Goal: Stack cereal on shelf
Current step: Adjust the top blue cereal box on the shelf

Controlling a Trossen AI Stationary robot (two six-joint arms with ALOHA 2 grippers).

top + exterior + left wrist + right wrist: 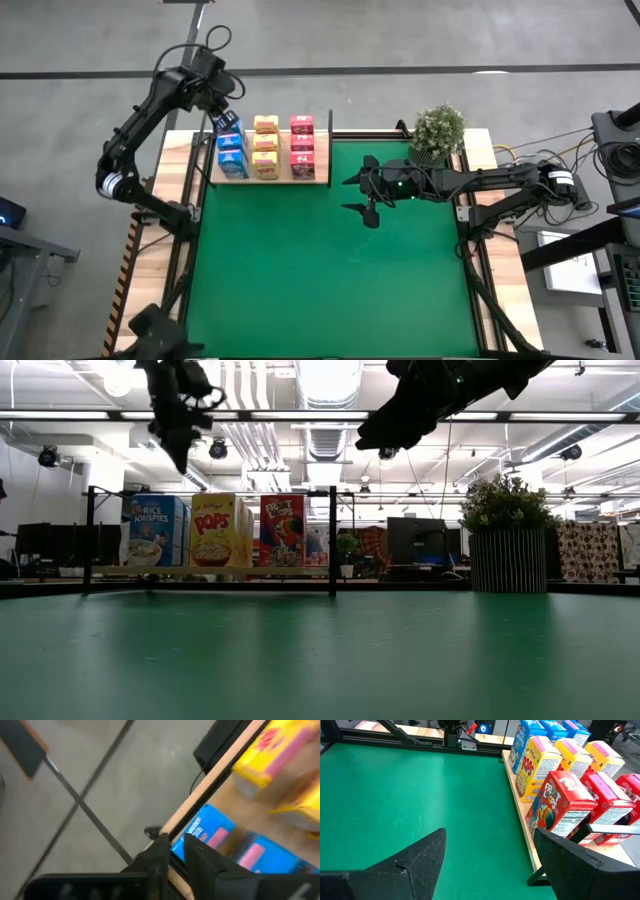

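Your green mat [330, 260] covers the table, with the shelf [270, 178] at its far left edge. The cereal [266, 147] stands on it in blue, yellow and pink rows. Your left hand [222, 112] hovers above the back blue box, fingers narrow, holding nothing. Your right hand [362, 197] waits partly open over the mat.

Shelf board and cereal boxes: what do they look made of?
The shelf board looks like pale, unpainted wood: light tan face with a plain sawn edge; its posts seem thin black metal. The cereal boxes look like printed cardboard, slightly glossy, with folded top flaps and sharp creased corners.
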